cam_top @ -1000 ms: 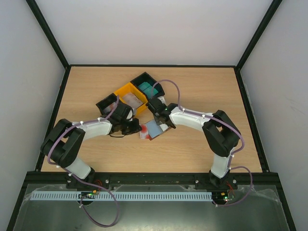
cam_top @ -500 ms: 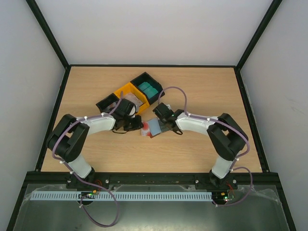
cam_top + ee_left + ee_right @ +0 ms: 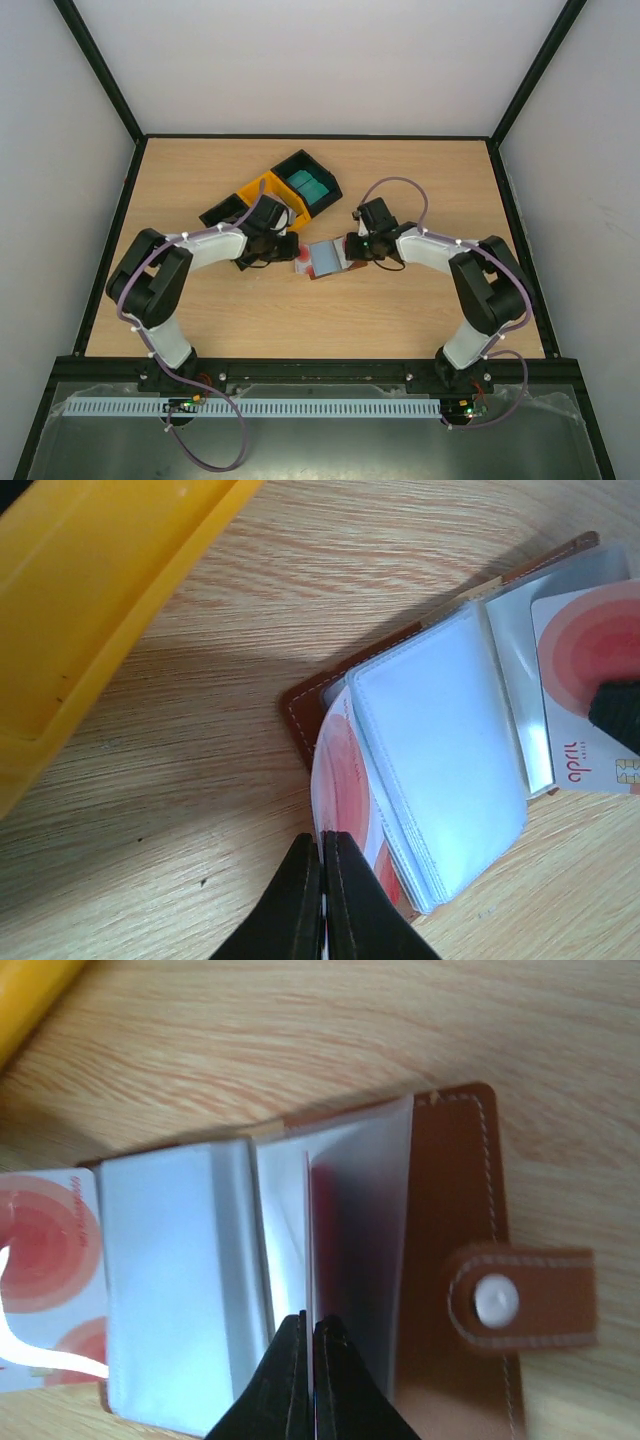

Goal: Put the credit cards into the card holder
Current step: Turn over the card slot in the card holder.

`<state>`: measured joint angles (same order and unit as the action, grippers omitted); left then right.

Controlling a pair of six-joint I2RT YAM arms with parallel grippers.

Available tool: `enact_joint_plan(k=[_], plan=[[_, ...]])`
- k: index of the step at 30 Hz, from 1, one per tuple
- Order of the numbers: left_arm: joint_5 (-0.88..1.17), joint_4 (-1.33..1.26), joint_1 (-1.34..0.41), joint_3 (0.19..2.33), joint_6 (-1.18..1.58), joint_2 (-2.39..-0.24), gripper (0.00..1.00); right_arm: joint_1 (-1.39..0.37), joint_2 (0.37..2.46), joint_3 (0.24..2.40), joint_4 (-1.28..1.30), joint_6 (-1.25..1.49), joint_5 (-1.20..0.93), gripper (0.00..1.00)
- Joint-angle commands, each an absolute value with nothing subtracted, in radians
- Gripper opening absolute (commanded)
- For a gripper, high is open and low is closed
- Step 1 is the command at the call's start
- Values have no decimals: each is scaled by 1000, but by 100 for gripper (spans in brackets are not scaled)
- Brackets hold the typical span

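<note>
Both pincers are clenched: left pincer [image 3: 322, 848] holds a card [image 3: 343, 780], right pincer [image 3: 305, 1328] another; slide the cards in flat.

Brown card holder [image 3: 450, 1190] lies open (clear sleeves fanned), a red-ringed white credit card [image 3: 580, 650] protruding.

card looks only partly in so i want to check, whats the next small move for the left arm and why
Probably push the white and red card a little further under the clear sleeves of the card holder. The left gripper is shut on its edge, part of it sticks out, and the right gripper holds a second card at the other sleeve.
</note>
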<state>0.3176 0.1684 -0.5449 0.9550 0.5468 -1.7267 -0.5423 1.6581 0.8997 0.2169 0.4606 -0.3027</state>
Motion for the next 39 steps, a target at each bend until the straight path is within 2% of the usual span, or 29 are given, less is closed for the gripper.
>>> enact_joint_plan(k=[1,9,19,27,34,39], plan=[[262,239,-546,962,506,-1772,3,-478,1706,863,71,488,-537,2],[258,238,-545,959,509,-1784,3,-410,1716,735,-176,579,-718,2],[242,239,-546,950,518,-1787,3,-402,1773,687,-341,668,-823,2],[241,239,-546,944,517,-1786,3,-402,1770,692,-358,704,-824,2],[228,245,-547,939,513,-1778,3,-402,1676,719,-257,662,-719,2],[225,247,-547,939,515,-1769,3,-402,1681,723,-247,647,-751,2]])
